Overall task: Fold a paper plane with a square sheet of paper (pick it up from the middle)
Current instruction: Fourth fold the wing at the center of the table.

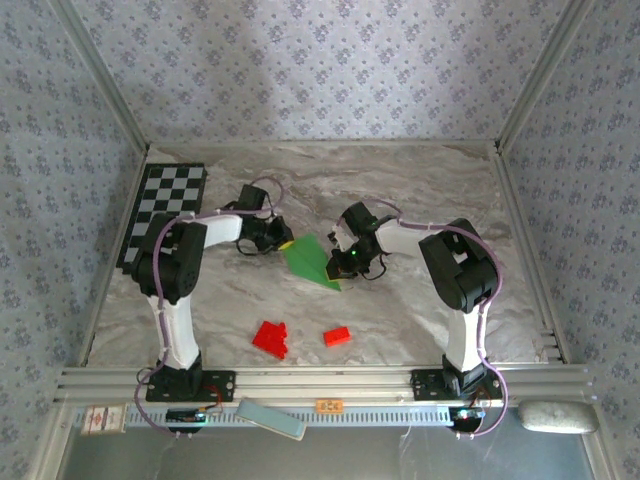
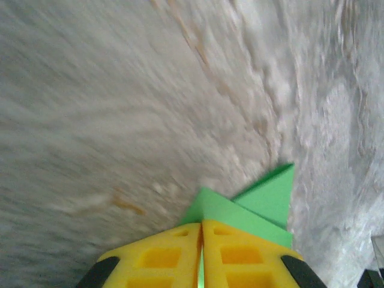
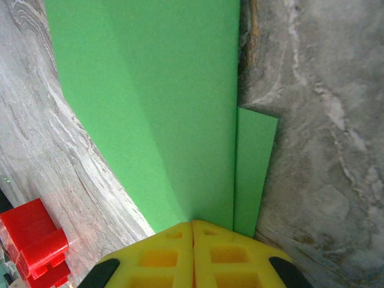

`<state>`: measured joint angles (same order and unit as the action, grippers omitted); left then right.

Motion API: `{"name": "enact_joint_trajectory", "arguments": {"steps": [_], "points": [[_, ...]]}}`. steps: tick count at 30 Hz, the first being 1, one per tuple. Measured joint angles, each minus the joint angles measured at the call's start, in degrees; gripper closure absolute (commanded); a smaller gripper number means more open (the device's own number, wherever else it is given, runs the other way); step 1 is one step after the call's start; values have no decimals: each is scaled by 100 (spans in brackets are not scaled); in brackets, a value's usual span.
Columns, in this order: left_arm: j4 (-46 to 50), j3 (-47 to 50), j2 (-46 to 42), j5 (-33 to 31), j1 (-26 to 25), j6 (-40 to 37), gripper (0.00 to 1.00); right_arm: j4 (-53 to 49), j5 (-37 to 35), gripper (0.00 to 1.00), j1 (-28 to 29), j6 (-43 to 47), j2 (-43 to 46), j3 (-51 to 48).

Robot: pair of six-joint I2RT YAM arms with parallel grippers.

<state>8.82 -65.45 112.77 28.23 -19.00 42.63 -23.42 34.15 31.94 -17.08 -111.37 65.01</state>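
The square sheet of paper is bright green and folded into a pointed shape, held between the two arms mid-table. My left gripper is at its left end. In the left wrist view the yellow fingers of this gripper are shut, with a green sliver in the seam and folded paper sticking out past them. My right gripper is at the paper's right side. In the right wrist view that gripper is shut where a broad creased panel of the paper runs into its tips.
Two small red blocks lie on the marble table nearer the arm bases; one red block appears low left in the right wrist view. A checkered board lies at the far left. Patterned walls enclose the table.
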Motion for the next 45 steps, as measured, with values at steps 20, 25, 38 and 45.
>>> {"name": "enact_joint_trajectory", "arguments": {"steps": [20, 25, 38, 45], "points": [[116, 44, -1390, -656, -387, 87, 88, -7, 7, 92, 0, -2, 0, 7], [0, 120, -881, -568, -925, 293, 89, -9, 9, 92, 2, -2, 0, 13], [111, 55, -195, -686, -1003, 461, 92, -92, -79, 91, 72, 66, 81, 57], [391, -170, -85, -748, -1027, 459, 93, -361, -284, 91, 249, 129, -2, 671]]}}
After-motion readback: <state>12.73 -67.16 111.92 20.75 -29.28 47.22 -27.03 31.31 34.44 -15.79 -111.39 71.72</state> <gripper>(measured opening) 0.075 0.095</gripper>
